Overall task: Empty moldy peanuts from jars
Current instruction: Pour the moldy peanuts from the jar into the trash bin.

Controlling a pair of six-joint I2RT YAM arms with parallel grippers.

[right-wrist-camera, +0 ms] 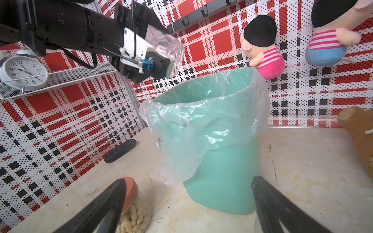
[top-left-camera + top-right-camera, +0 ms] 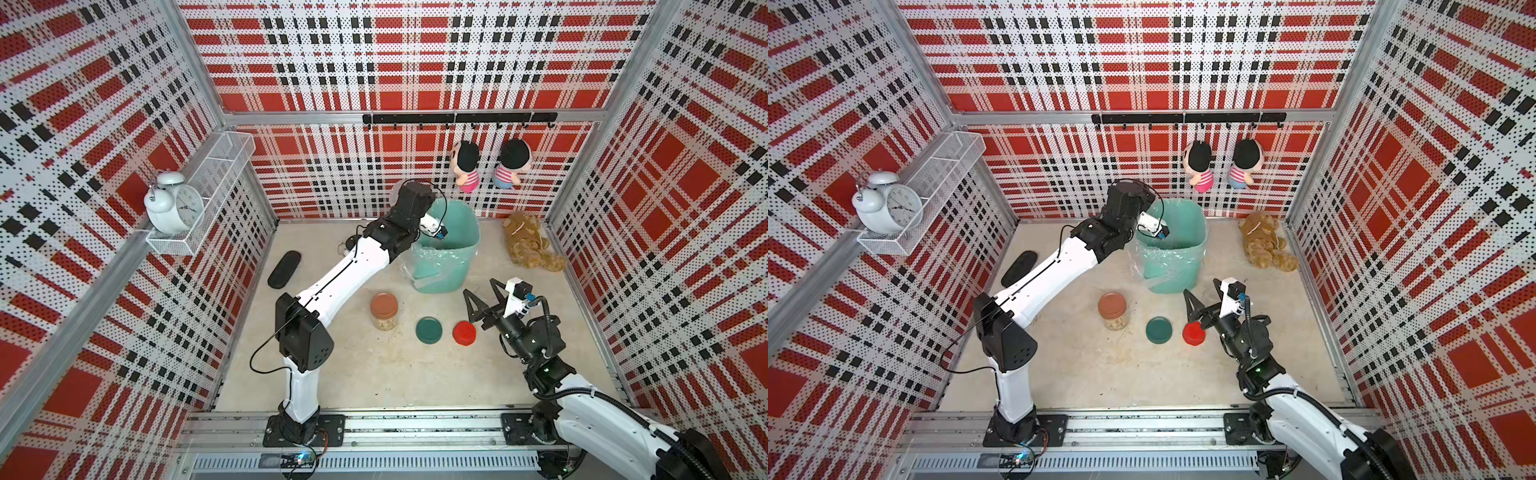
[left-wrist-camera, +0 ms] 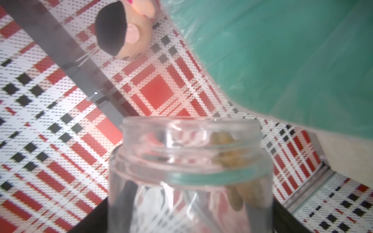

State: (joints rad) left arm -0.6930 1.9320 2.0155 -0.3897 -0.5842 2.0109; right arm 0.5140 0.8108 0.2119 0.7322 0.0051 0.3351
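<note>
The left jaws are clamped on a lidless clear jar (image 1: 171, 47), tipped nearly on its side with its mouth over the teal bin (image 1: 222, 181), at the upper left of the right wrist view. In both top views the black wrist hides most of that jar, at frame centre above the bin's far left rim. Only the left wrist view looks into the clear jar (image 3: 191, 171): a few moldy peanuts (image 3: 224, 155) cling along 1 inner side by the neck, and the rest looks bare. The right jaws stand wide apart and hold nothing. In a top view they sit lower right of the bin, just beside the red lid (image 2: 464, 333). The green lid (image 2: 429, 329) lies left of it on the counter (image 2: 374, 374). Further left stands 1 brown-lidded jar (image 2: 384, 311), upright and closed, with more peanuts (image 1: 135, 217) in its lower part
</note>
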